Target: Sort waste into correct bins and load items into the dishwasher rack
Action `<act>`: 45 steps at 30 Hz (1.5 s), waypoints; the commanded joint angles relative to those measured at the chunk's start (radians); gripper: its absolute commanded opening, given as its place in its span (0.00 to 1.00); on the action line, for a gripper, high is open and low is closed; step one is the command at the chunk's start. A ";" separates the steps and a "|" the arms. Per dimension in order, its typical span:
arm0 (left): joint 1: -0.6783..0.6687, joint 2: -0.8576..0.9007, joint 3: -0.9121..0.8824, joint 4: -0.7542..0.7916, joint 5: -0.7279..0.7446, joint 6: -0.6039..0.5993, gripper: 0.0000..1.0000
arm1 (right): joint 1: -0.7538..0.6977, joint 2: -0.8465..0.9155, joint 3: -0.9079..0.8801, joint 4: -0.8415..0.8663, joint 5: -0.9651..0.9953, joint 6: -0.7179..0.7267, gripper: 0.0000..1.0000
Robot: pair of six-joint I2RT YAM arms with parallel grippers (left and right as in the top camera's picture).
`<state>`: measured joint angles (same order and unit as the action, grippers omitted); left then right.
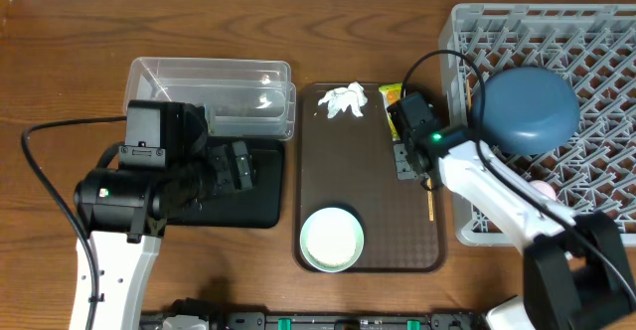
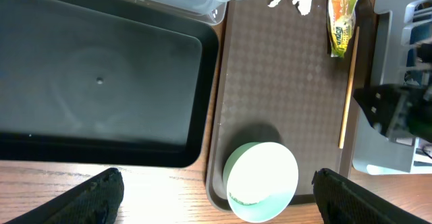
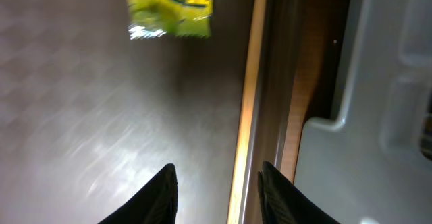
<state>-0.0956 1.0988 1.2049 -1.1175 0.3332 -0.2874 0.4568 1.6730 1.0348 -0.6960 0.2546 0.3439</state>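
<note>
Two sets of fingers are being shown spread. The right fingers (image 3: 158, 197) are being held moderately apart astride a wooden chopstick (image 3: 246, 116), which is lying along the right edge of the brown tray (image 1: 373, 171) near the snack wrapper (image 3: 172, 8). The left fingers (image 2: 94, 197) are being held wide over the black tray (image 2: 101, 82), beside the white bowl (image 2: 260, 177). The dark-blue plate (image 1: 527, 109) is being carried in the dishwasher rack (image 1: 596, 52).
</note>
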 commanded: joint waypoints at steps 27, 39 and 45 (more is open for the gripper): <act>-0.002 -0.002 0.010 0.000 -0.006 0.006 0.92 | -0.104 -0.172 0.115 -0.102 -0.002 -0.050 0.01; -0.002 -0.002 0.010 0.000 -0.006 0.006 0.92 | -0.391 -0.240 0.114 0.148 -0.212 -0.348 0.01; -0.002 -0.002 0.010 0.000 -0.006 0.006 0.92 | -0.418 -0.094 0.114 0.192 -0.256 -0.413 0.01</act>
<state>-0.0956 1.0988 1.2049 -1.1179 0.3336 -0.2874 0.0479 1.5455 1.1545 -0.5045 0.0719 -0.0025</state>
